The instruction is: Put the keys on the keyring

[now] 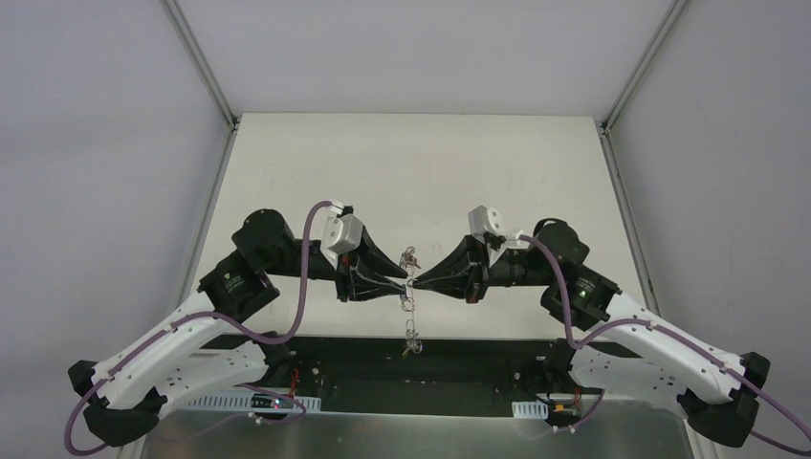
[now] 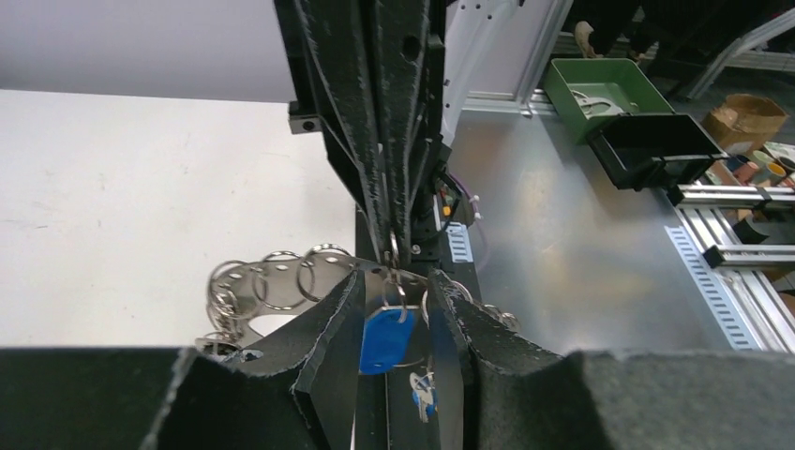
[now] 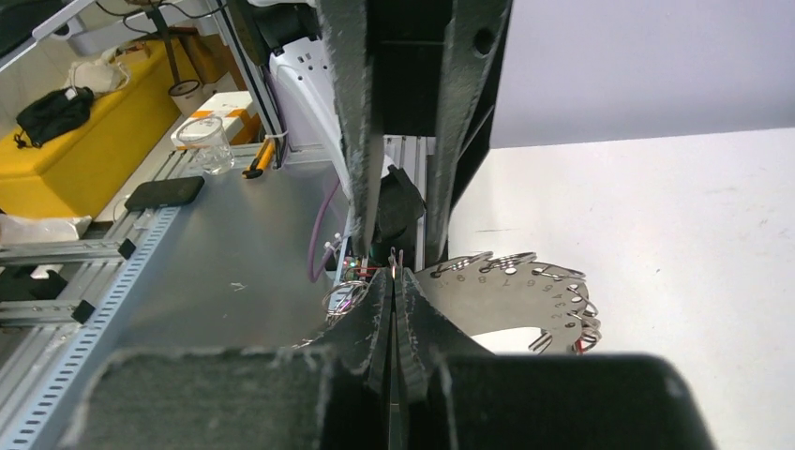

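Top view first: my left gripper [image 1: 400, 283] and right gripper [image 1: 421, 280] are nose to nose over the near part of the table [image 1: 383, 163], tips practically touching. The keyring [image 1: 410, 330] is right at that meeting point, with a clump of rings poking up behind the tips and a chain of them dangling straight down below. It's too small from up there to read either set of jaws.

Left wrist cam: my left jaws are spread, and the blue key [image 2: 384, 339] hangs in the gap between them, nearer the left-hand finger in the picture. I can't see either finger squeezing it. The right gripper's tips come down from the top and close on a small ring of the keyring just above the key. The keyring's flat silvery crescent, edged with rings, fans out left of my jaws.

Right wrist cam: my right jaws are pressed together with only a hairline between them. The numbered crescent sits just right of them. The left jaws opposite stand apart.
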Action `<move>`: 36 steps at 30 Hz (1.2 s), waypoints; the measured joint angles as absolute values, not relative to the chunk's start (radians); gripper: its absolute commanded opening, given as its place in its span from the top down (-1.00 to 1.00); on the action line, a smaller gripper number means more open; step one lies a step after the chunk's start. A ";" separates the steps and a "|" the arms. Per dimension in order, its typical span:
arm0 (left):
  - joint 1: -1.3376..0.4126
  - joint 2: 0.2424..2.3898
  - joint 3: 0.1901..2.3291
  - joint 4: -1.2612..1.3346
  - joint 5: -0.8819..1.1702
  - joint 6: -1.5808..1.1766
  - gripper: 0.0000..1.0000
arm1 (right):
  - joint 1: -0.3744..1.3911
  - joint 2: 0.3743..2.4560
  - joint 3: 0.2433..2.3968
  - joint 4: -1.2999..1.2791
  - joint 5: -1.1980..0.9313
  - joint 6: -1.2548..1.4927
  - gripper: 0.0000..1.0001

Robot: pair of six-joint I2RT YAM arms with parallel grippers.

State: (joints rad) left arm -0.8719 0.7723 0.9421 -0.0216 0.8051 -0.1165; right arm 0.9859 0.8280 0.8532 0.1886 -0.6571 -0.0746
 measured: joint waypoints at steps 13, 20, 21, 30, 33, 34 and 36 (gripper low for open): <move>-0.872 0.731 0.942 0.032 0.755 -0.145 0.40 | 1.060 0.817 0.785 0.332 -0.571 -0.202 1.00; -0.872 0.722 0.942 0.044 0.754 -0.162 0.40 | 1.085 0.817 0.774 0.416 -0.496 -0.249 1.00; -0.872 0.719 0.942 0.047 0.754 -0.162 0.40 | 1.087 0.817 0.774 0.422 -0.492 -0.252 1.00; -0.872 0.715 0.942 0.047 0.748 -0.164 0.41 | 1.102 0.817 0.774 0.466 -0.479 -0.272 1.00; -0.872 0.715 0.942 0.047 0.742 -0.163 0.43 | 1.108 0.817 0.774 0.480 -0.479 -0.274 1.00; -0.872 0.715 0.942 0.047 0.740 -0.163 0.45 | 1.110 0.817 0.774 0.482 -0.479 -0.274 1.00; -0.872 0.715 0.942 0.047 0.732 -0.163 0.47 | 1.113 0.817 0.774 0.486 -0.479 -0.274 1.00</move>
State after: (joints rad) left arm -0.8719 0.7147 0.9417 0.0471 0.7319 -0.1627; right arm 1.1133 0.8173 0.7738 0.4862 -0.4789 -0.2741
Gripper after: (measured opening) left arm 0.279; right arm 0.007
